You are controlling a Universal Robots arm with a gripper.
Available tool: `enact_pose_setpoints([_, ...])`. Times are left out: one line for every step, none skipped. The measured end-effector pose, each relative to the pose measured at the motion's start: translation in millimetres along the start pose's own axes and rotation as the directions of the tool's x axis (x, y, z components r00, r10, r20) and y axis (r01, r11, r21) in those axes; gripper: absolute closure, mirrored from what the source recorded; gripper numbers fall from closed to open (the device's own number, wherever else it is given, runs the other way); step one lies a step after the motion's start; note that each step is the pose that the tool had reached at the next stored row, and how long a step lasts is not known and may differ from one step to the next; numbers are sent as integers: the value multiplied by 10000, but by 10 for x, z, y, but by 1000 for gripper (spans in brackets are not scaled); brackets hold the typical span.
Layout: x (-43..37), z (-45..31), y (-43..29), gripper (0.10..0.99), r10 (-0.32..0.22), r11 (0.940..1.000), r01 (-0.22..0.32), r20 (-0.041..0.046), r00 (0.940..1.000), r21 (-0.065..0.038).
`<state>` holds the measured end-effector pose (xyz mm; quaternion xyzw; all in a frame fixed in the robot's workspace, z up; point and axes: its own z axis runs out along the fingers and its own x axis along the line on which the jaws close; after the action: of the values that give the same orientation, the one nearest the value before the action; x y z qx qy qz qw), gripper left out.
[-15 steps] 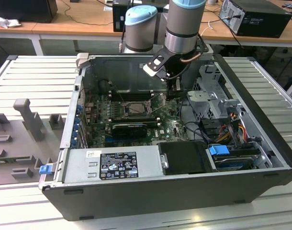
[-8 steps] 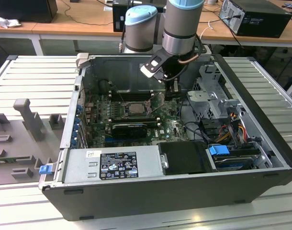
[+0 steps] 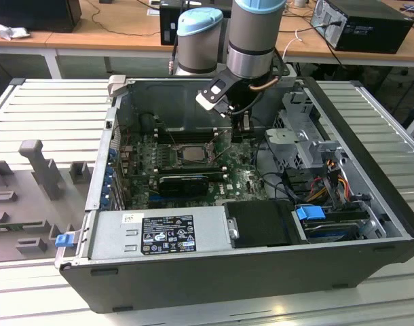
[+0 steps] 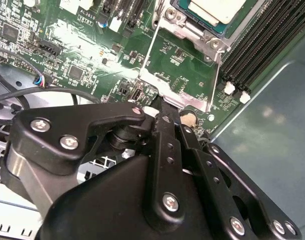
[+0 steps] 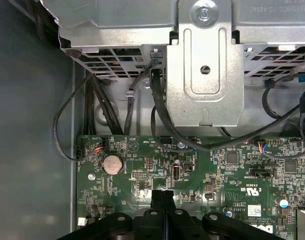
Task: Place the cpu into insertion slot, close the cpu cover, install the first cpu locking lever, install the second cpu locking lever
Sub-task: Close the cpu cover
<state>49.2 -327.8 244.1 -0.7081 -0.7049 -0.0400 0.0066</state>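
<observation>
Even overhead light fills the exterior view, though the computer case [image 3: 261, 272] shades its own interior, while in the second wrist view glare whitens part of the motherboard [image 4: 67, 35] and the cpu [image 4: 216, 9], and the metal bracket [image 5: 205, 95] gleams in the first wrist view.

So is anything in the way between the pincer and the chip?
Yes, a little. In the second wrist view the pincer is shut beside a thin silvery frame, seemingly the cpu cover, which lies between it and the cpu sitting in the insertion slot. Nothing else visible blocks it.

cpu [image 4: 216, 9] in insertion slot [image 4: 178, 19]
</observation>
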Motion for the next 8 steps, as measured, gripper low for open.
enact_pose_setpoints([0,0,-2,980,1,10000,-1,-1,10000,-1])
enact_pose_setpoints([0,0,-5,980,1,10000,-1,-1,10000,0])
enact_pose_setpoints([0,1,-6,980,0,10000,0,0,10000,0])
enact_pose_setpoints([0,0,-10,980,2,10000,-2,0,10000,0])
enact_pose_setpoints([0,0,-13,980,3,10000,-3,0,10000,0])
enact_pose_setpoints([0,0,-16,980,2,10000,-2,0,10000,0])
enact_pose_setpoints([0,0,-22,980,3,10000,-3,0,10000,0])
enact_pose_setpoints([0,0,-25,980,2,10000,-2,0,10000,0])
